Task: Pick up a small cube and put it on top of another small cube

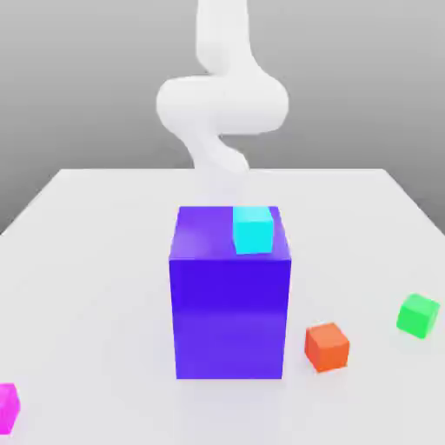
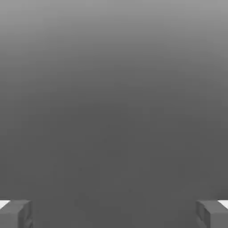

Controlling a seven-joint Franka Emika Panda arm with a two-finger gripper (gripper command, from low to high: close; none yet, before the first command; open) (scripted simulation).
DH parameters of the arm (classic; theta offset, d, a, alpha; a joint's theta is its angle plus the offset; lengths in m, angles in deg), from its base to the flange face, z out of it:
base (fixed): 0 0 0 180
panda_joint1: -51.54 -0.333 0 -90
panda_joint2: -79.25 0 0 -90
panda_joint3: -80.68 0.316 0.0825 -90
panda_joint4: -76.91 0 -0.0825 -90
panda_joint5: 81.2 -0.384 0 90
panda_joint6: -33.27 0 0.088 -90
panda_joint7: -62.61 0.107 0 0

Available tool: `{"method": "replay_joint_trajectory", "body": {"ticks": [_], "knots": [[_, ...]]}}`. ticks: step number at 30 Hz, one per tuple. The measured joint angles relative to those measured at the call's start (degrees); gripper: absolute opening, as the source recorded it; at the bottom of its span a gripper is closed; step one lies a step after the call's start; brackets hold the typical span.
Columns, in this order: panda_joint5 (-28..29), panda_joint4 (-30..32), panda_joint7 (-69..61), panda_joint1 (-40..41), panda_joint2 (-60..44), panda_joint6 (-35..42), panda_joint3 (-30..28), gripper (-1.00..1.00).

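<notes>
Our gripper (image 2: 114,213) is spread wide, holding nothing. A cyan cube (image 1: 254,229) sits near the big blue block's (image 1: 229,317) edge; we judge 1 careless nudge could topple it.

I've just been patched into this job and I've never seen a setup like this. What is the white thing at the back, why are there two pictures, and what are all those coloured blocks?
The white shape is a robot arm, rendered in a simulator. One picture comes from a camera looking at the whole scene; the other from a camera on the arm's hand. In the hand view the two grey fingertips sit far apart, so the gripper is open and holds nothing; grey background lies beyond it.

On the white table stands a big blue block with a small cyan cube resting on its top. On the table lie a small orange cube, a green cube and a magenta cube at the picture's edge.
</notes>
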Motion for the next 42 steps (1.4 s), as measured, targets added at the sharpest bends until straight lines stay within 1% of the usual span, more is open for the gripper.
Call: {"method": "replay_joint_trajectory", "body": {"ticks": [9,18,24,29,34,35,42], "knots": [[1.3,-1.5,14.6,8.7,-19.1,-5.0,-0.8,0.00],[1.3,-2.9,28.0,15.3,-37.7,-9.9,-4.3,0.00],[-1.3,-3.8,35.1,19.0,-50.3,-13.1,-6.5,0.00],[-5.5,-4.7,39.7,21.9,-60.8,-15.7,-8.3,0.00],[-8.7,-6.6,39.8,24.3,-71.2,-21.9,-7.0,0.00],[-9.0,-6.9,39.7,24.6,-72.6,-23.0,-6.7,-1.00],[-9.0,-6.9,39.7,24.6,-72.6,-23.1,-6.7,-1.00]]}}
